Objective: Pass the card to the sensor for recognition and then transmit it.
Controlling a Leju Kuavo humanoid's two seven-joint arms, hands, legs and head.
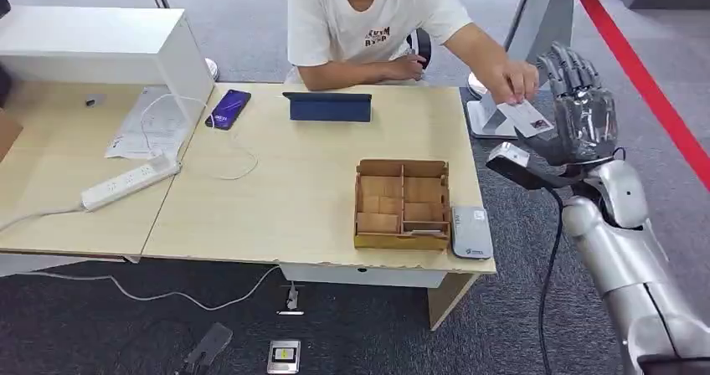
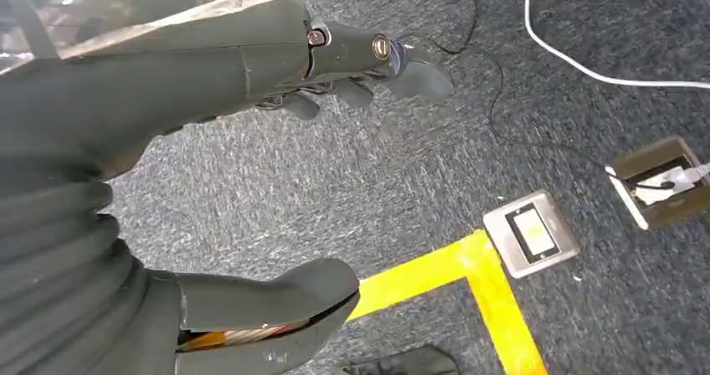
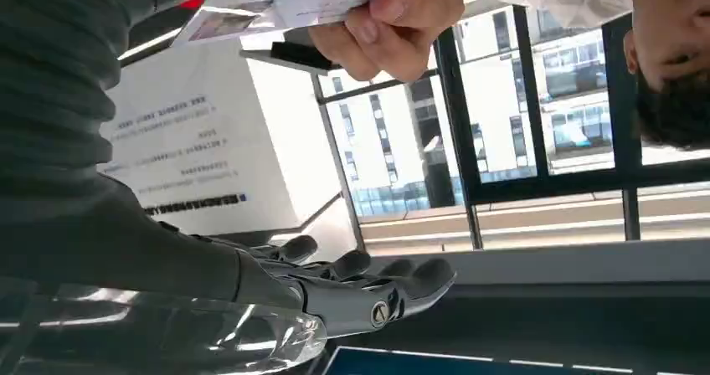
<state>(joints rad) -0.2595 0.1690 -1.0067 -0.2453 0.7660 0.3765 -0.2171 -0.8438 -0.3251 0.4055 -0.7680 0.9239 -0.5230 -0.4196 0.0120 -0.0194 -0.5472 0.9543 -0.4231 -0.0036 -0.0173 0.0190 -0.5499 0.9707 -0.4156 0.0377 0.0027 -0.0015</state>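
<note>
Right hand (image 1: 578, 99) raised beside the desk (image 1: 276, 208), fingers spread, holding nothing; card (image 1: 526, 117) pinched in the person's hand (image 1: 512, 80), near the right hand's thumb; left hand (image 2: 251, 141) hanging open over carpet; wooden compartment box (image 1: 402, 204) beside the sensor (image 1: 470, 232), contents unclear

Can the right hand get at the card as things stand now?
Probably yes. The right hand is raised and open right beside the card, which the person's hand holds out to it; nothing stands between.
</note>
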